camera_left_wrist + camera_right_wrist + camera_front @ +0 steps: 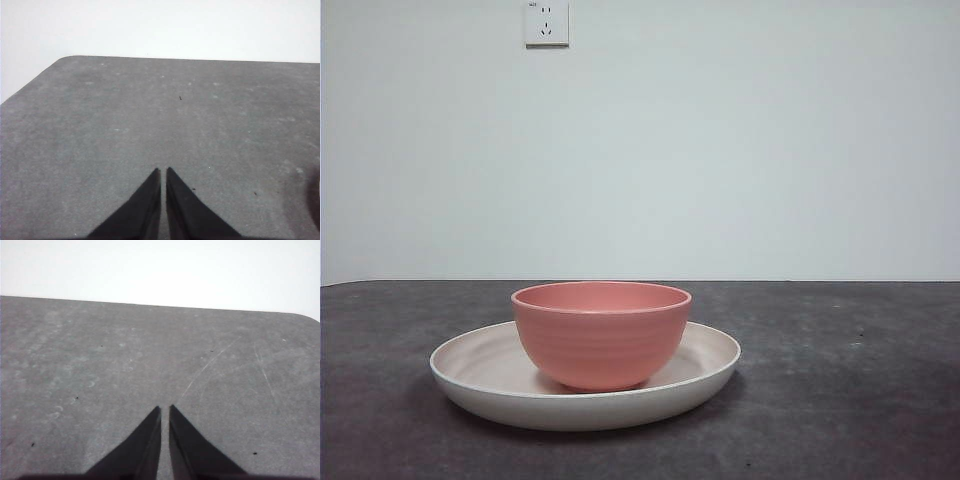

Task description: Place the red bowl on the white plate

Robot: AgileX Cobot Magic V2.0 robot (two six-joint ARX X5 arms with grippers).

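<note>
Across the dark surface, the white plate lies flat with the red bowl upright inside it, roughly centred and resting on the plate's floor, so you can judge the placing done. The best thing now is to leave both alone and keep the arms well clear. Neither arm appears in the front view. The left gripper and right gripper each hover over bare surface, jaws clenched together, grasping nothing.

Salmon-pink red bowl, off-white white plate.
</note>
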